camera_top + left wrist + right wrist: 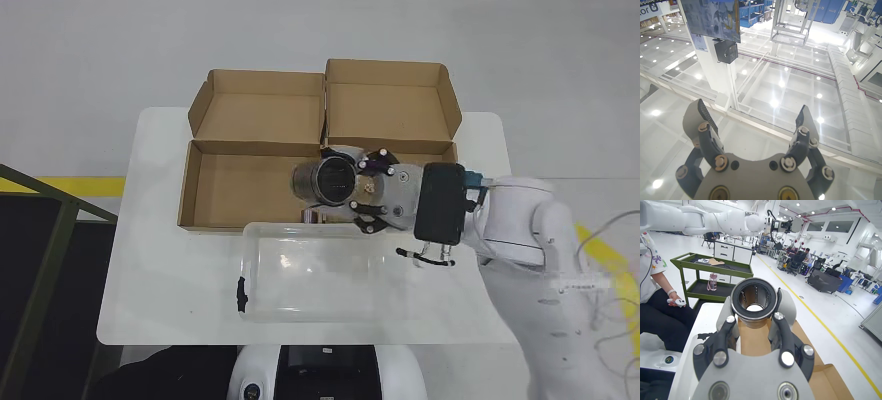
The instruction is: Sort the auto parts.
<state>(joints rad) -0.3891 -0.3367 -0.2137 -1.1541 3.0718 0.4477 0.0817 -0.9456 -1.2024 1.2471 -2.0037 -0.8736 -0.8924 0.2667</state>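
- Holding a cylindrical metal bearing [328,180], the right gripper [347,184] sits raised over the cardboard boxes at the back of the tabletop [160,260]
- Its fingers [786,308] are clamped on the bearing's sides, one on each flank, in the right wrist view
- That view shows the bearing [754,298] end-on: a hollow steel sleeve with a black ring around its open mouth and rows of small balls along the bore, mouth pointing back toward the wrist camera
- From above, the bearing hangs over the right end of the left cardboard box [235,190], close to the wall it shares with the right cardboard box [390,110]
- Both boxes stand side by side and touching, with their lids folded open toward the far edge of the tabletop
- A clear plastic bin [315,228] stands on the near part of the tabletop, just in front of the left box, with a small black clip on its left wall
- The left gripper [752,110] points up at a ceiling of white panels and round lights; its toothed fingers [691,121] are spread wide apart with nothing between them
- A green cart [696,275] with a pink bottle on its lower shelf stands on the floor beyond the tabletop's left side
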